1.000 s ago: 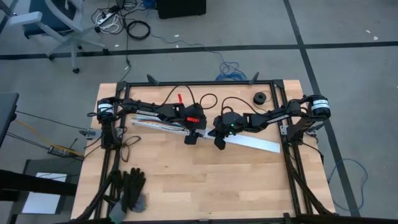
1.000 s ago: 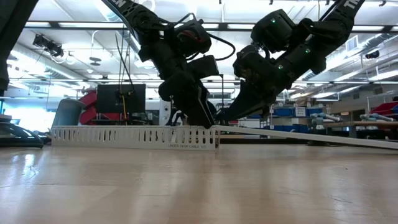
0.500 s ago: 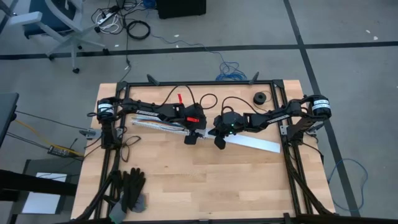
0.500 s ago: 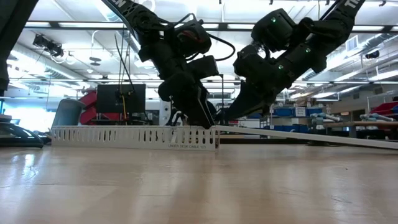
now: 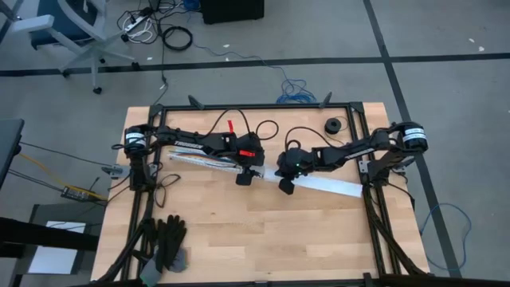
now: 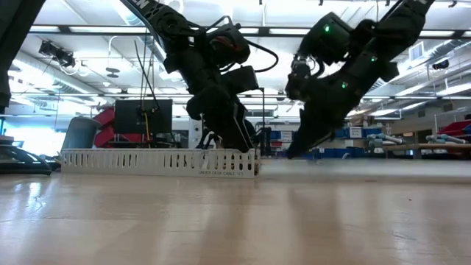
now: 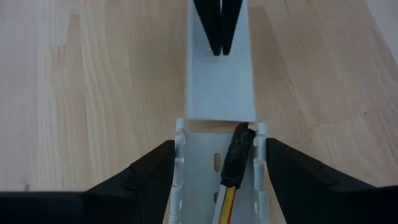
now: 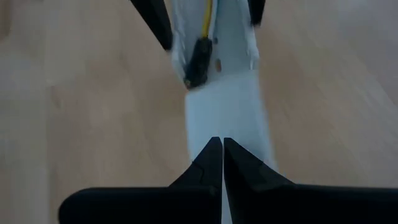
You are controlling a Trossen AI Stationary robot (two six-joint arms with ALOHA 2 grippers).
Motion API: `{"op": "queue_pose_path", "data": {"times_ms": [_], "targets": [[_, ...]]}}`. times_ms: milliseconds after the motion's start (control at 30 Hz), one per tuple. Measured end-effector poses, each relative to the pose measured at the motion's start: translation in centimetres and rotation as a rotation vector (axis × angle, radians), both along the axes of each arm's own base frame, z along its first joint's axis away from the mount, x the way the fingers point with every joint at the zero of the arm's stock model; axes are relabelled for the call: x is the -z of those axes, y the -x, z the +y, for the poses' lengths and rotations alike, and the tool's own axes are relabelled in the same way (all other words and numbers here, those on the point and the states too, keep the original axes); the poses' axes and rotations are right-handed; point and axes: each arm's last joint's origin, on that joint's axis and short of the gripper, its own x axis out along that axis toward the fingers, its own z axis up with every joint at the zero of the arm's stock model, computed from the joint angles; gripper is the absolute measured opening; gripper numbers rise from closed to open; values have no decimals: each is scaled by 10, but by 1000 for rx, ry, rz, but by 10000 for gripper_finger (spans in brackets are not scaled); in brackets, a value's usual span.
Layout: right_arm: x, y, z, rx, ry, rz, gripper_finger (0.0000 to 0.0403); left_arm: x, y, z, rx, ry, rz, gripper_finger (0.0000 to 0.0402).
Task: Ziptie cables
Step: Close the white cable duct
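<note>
White slotted channel (image 7: pixel 217 180) sits between the left gripper (image 7: pixel 217 163) fingers, jaws spread and straddling its end. Cables (image 7: pixel 224 202), yellow and red with a dark plug end (image 7: pixel 239 155), lie inside it. Right gripper (image 8: pixel 217 144) jaws closed, tips above the flat white cover strip (image 8: pixel 227 112), holding nothing.

text: small print | on: slotted channel (image 6: pixel 158 162) side | unreadable
</note>
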Motion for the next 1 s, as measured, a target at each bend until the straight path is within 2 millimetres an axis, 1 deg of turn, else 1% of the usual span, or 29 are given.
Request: {"op": "queue_pose_path", "data": {"times_ms": [33,167,300,567,733,867,1000], "targets": [[3,-1,-1,1,-1,8,0,0,0,0,0,0,0,223],[11,-10,-1,-18,-16,-46,1,0,0,0,-11,8,1,223],[9,-16,0,-37,-14,-111,1,0,0,0,-15,11,2,223],[-8,-7,0,-26,-8,-108,0,0,0,0,-15,12,4,223],[-8,4,0,27,-64,-9,2,0,0,0,-20,15,1,223],[-3,13,1,35,-70,98,22,0,0,0,-21,16,1,223],[-4,16,1,22,-60,122,64,0,0,0,-33,24,2,223]]}}
